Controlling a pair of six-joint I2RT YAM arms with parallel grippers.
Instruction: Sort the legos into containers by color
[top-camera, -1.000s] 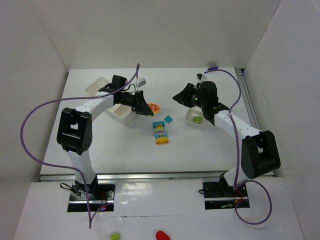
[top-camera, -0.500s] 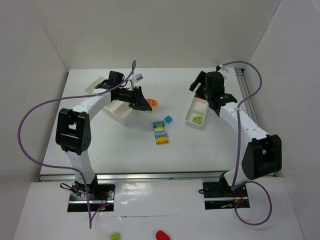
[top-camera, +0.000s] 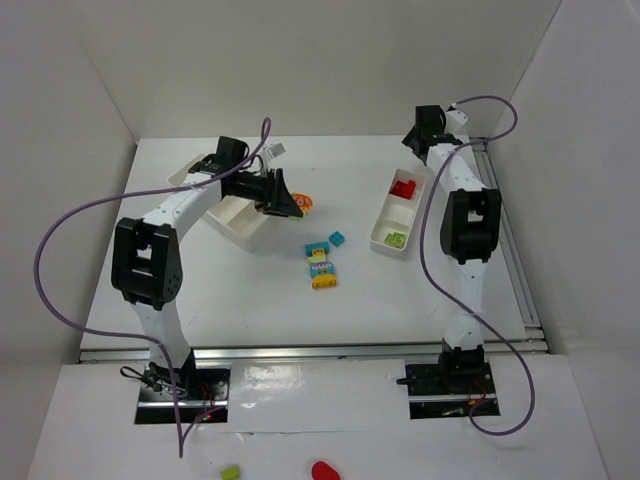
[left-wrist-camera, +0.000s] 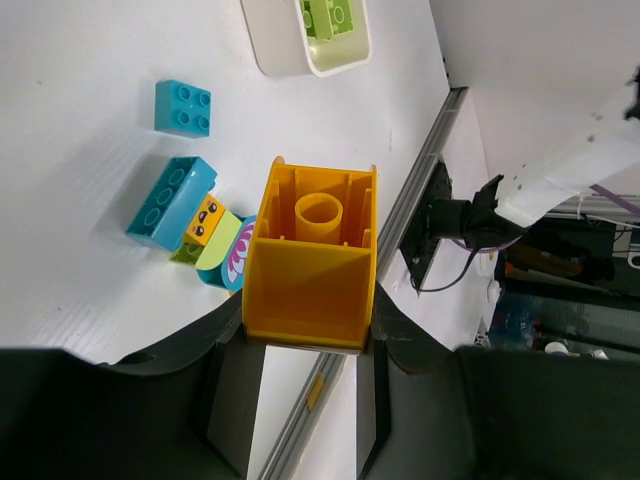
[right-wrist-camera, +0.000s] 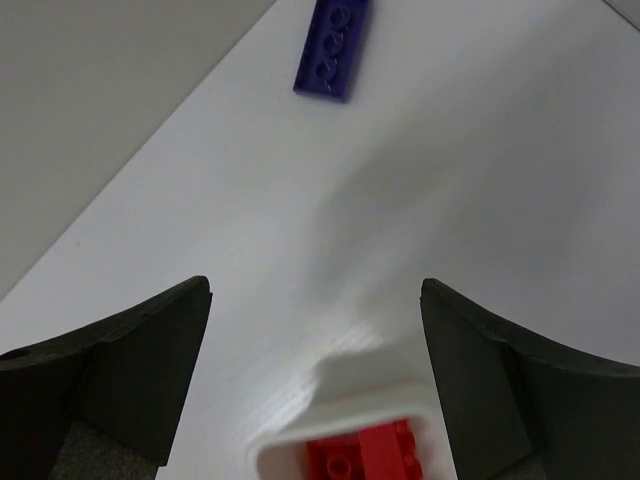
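Has red lego (top-camera: 404, 186) newly dropped in upper compartment of narrow tray (top-camera: 393, 213) at right, spreads right pincer (right-wrist-camera: 315, 300) apart beyond it, keeps left pincer (left-wrist-camera: 305, 345) clamped on orange lego (left-wrist-camera: 310, 260) by wider tray (top-camera: 235, 222) at left, leaves centre legos (top-camera: 322, 265) unsorted.

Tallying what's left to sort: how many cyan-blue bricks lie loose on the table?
3: a small cyan brick lying alone, a longer cyan brick at the far end of the mixed cluster beside it, and a patterned cyan one within that cluster. More may hide there.
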